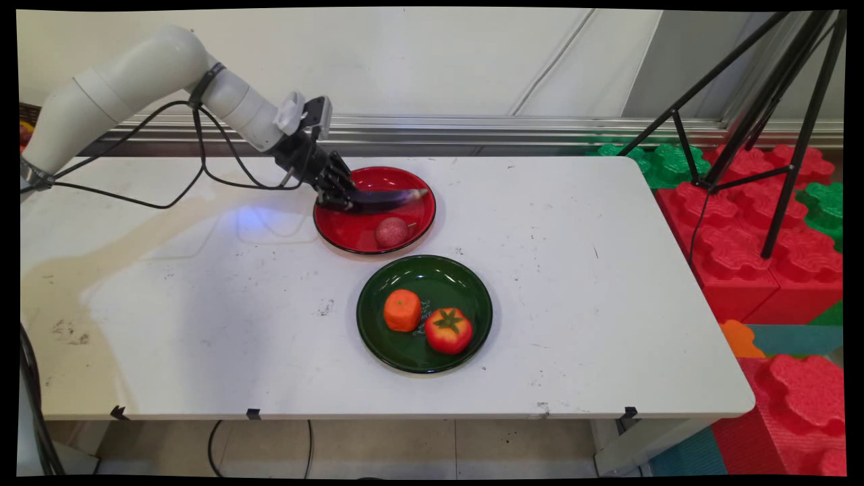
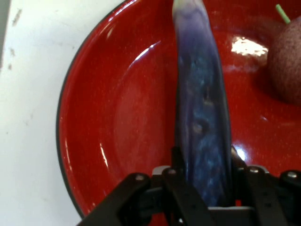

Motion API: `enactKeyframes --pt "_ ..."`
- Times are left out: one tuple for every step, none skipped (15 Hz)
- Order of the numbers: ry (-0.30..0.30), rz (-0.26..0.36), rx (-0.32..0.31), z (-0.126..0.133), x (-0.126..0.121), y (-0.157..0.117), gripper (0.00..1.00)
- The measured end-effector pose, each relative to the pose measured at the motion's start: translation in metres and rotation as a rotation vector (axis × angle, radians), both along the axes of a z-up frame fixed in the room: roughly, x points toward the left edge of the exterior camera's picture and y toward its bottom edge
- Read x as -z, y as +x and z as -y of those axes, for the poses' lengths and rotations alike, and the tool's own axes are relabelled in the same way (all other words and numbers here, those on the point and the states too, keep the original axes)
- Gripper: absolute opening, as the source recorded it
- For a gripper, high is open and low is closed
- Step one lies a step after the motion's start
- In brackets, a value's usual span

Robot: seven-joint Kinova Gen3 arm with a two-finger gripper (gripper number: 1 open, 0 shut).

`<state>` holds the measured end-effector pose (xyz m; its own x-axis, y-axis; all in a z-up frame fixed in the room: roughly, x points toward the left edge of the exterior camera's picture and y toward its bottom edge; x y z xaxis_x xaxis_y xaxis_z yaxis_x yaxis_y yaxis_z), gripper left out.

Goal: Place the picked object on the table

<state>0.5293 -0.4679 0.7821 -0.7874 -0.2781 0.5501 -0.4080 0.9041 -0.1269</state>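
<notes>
Pincer sits low over the far-left rim of the red plate, its two black fingers closed narrowly on the thick end of a long dark purple eggplant. Seen from the hand, the eggplant runs straight out from between the fingers and across the glossy red plate, its pale tip reaching the top edge of that picture; both fingers press against its sides. Whether the eggplant rests on the plate or is lifted just clear of it, I cannot tell.

Just beyond and to one side of the pincer, on the same red plate, lies a small round dull-pink fruit with a short green stem; it shows at the right edge of the hand view, apart from the eggplant.

Farther from the pincer, towards the near edge of the white table, stands a dark green plate, close beside the red one. It holds an orange fruit and a red tomato with a green calyx, the two just beside each other.

White arm comes down to the pincer from the upper left, with black cables hanging from it
</notes>
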Motion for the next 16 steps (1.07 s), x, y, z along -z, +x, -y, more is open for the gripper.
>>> enactKeyframes --pt "-0.003 -0.006 -0.004 -0.002 -0.003 0.001 0.0" --pt "-0.007 -0.013 -0.008 -0.004 -0.007 0.003 0.0" --pt "-0.011 -0.018 -0.011 -0.007 -0.012 0.005 0.0" --pt "-0.014 -0.022 -0.013 -0.009 -0.015 0.007 0.0" --pt "-0.018 -0.027 -0.015 -0.013 -0.02 0.009 0.0" --pt "-0.021 -0.031 -0.017 -0.015 -0.023 0.011 0.0" --pt "-0.024 -0.035 -0.018 -0.02 -0.029 0.014 0.0" --pt "-0.028 -0.041 -0.02 -0.026 -0.035 0.017 0.0" --pt "-0.033 -0.048 -0.023 -0.032 -0.042 0.02 0.0" --pt "-0.036 -0.056 -0.029 -0.038 -0.048 0.022 0.0" --pt "-0.037 -0.062 -0.034 -0.041 -0.052 0.024 0.0" --pt "-0.039 -0.072 -0.043 -0.047 -0.059 0.026 0.0" --pt "-0.041 -0.083 -0.055 -0.055 -0.066 0.029 0.0" --pt "-0.041 -0.094 -0.066 -0.063 -0.073 0.032 0.0" --pt "-0.041 -0.099 -0.071 -0.069 -0.078 0.034 0.0" --pt "-0.041 -0.103 -0.075 -0.073 -0.081 0.035 0.0"
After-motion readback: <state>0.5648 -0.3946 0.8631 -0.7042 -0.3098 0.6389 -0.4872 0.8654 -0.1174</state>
